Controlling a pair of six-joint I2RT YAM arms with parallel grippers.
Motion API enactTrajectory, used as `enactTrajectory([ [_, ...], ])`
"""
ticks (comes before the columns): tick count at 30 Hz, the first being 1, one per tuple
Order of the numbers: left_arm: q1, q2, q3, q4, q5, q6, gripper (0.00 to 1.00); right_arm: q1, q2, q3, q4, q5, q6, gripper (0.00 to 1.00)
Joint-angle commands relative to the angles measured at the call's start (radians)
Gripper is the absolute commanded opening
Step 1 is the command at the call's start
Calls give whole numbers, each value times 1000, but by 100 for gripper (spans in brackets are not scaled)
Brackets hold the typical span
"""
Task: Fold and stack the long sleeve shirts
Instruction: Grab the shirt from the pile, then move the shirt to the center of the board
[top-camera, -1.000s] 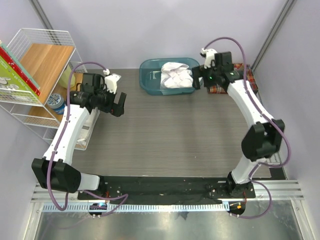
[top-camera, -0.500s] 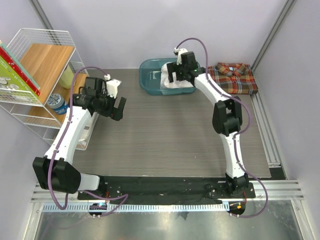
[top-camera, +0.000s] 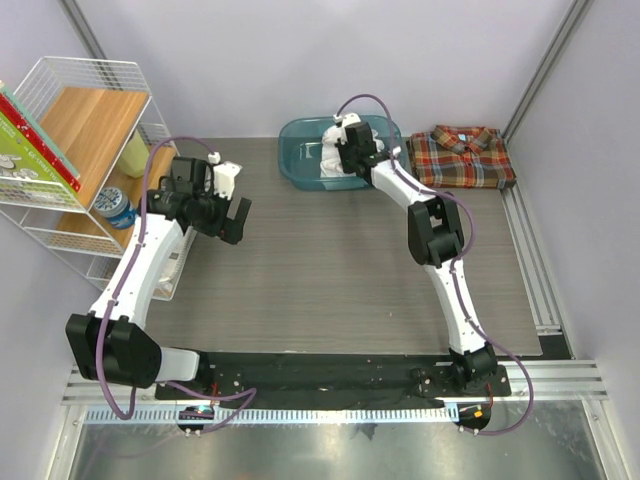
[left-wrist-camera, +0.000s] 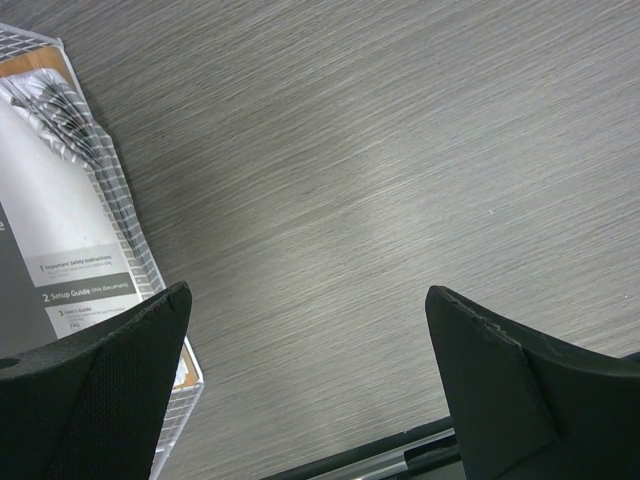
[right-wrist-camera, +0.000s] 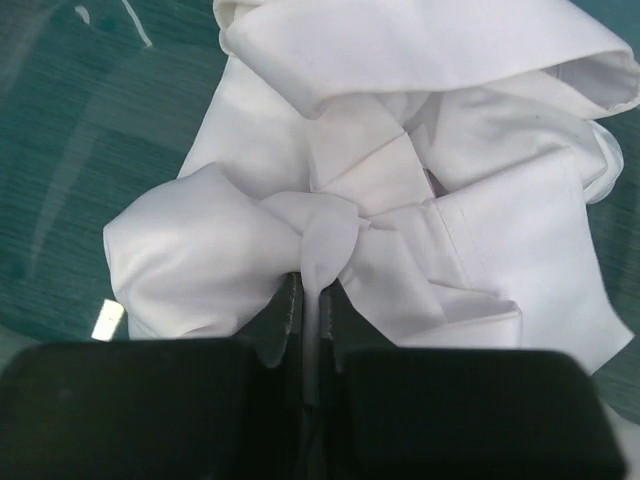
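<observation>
**Q:** Where did the white shirt (right-wrist-camera: 420, 200) lie, and what had hold of it?

**A:** It lay bunched in the teal tub (right-wrist-camera: 70, 120), at the far edge of the table (top-camera: 330, 270). My right claw (right-wrist-camera: 312, 320) had its jaws pinched nearly together on one raised fold, with cloth caught between them.

**Q:** Room around it?

**A:** Tight. The tub wall ringed the shirt on all sides. The plaid shirt (top-camera: 465, 157) lay folded flat just beside the tub, in the far right corner, close to the table's right edge. Nearer me, bare grey tabletop ran between both arms. My left claw (top-camera: 238, 213) hung wide open over it with nothing between its fingers (left-wrist-camera: 100, 400). It was near the left edge, by the wire rack (top-camera: 90, 75).

**Q:** Anything you couldn't make out?

**A:** From above, my right wrist covered the pinch and part of the shirt. In the bunch I could not tell sleeve from body. The left wrist view cut off a leaflet (left-wrist-camera: 70, 260) in a wire tray at its corner.

**Q:** Counts?

**A:** Two shirts, one tub, one rack, two claws.
</observation>
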Motion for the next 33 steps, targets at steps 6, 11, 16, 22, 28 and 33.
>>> enactTrajectory([
  [6,-3,6,58,15,-54,-12,100,-6,-233,185,-14,-154,-28,1],
  [11,-3,-23,55,58,-105,-44,100,0,-386,369,-2,-223,34,1],
  [16,-3,-55,52,104,-206,-81,100,15,-570,328,140,-272,142,1],
  [22,-3,-75,71,121,-214,-124,100,65,-744,311,198,-355,261,1],
  [28,-3,-80,89,109,-145,-153,100,99,-889,86,114,-302,313,3],
  [33,-3,-115,74,51,-1,-70,100,2,-1197,-504,31,-174,183,49],
])
